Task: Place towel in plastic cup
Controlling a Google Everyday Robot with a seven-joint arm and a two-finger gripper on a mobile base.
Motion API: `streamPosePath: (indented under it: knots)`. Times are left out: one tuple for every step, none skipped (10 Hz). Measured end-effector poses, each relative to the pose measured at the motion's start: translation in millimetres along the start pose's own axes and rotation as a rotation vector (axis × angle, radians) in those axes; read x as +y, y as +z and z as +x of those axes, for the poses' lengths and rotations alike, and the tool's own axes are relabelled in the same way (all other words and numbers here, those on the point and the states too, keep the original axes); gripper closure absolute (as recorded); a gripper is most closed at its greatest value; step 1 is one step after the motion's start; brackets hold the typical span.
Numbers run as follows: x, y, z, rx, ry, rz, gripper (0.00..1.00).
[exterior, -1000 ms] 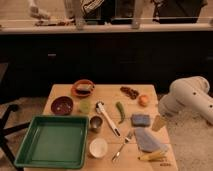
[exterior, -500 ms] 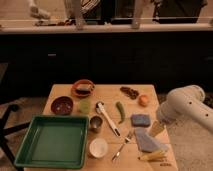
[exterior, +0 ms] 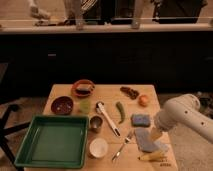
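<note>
The white arm (exterior: 186, 116) enters from the right edge, its thick rounded link sloping down and left over the table's right side, and the gripper (exterior: 156, 134) hangs at its low end, pointing down at the right edge of the towel (exterior: 146, 140), with its fingers spread apart and nothing between them. The towel lies flat on the table as a thin grey-blue patch near the front right corner, just in front of the smaller blue pad (exterior: 140, 119) and just behind a yellow object (exterior: 152, 156) at the front edge. The plastic cup (exterior: 85, 106) stands well to the left of the towel, pale green and upright, between a dark red bowl (exterior: 62, 105) and a white-handled utensil (exterior: 108, 118), with an orange-rimmed bowl (exterior: 83, 88) behind it and a metal cup (exterior: 95, 123) just in front. A white cup (exterior: 98, 148) sits nearer the front, beside a green tray (exterior: 52, 141) that fills the front left corner. A fork (exterior: 122, 145) lies between the white cup and the towel, and a green pod (exterior: 120, 111), an orange fruit (exterior: 144, 100) and a brown item (exterior: 129, 92) lie toward the back right. The wooden table (exterior: 107, 96) stands before a dark cabinet front (exterior: 110, 55) under a pale counter edge (exterior: 100, 27), and black chair legs (exterior: 9, 116) show at the left
</note>
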Motion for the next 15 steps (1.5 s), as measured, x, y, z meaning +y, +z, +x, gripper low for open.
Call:
streamPosePath:
  knots:
    - [1, 9, 3, -0.008, 0.001, -0.019, 0.20]
    - [2, 18, 3, -0.010, -0.003, -0.041, 0.20]
    - [3, 22, 3, -0.016, 0.003, -0.055, 0.20]
    - [7, 27, 7, -0.025, 0.024, -0.081, 0.20]
    - [10, 30, 10, -0.034, 0.048, -0.089, 0.20]
    - [12, 32, 11, -0.035, 0.068, -0.088, 0.20]
    - [15, 34, 12, -0.033, 0.084, -0.085, 0.20]
    - [18, 35, 13, -0.022, 0.106, -0.074, 0.20]
    - [21, 37, 14, -0.013, 0.120, -0.063, 0.20]
    - [23, 39, 14, -0.008, 0.127, -0.057, 0.20]
    - [27, 42, 14, -0.003, 0.133, -0.049, 0.20]
    - [32, 45, 15, 0.001, 0.136, -0.048, 0.20]
    - [37, 49, 14, 0.005, 0.134, -0.045, 0.20]
    - [41, 53, 13, 0.006, 0.131, -0.044, 0.20]
    - [47, 61, 11, 0.005, 0.131, -0.046, 0.20]
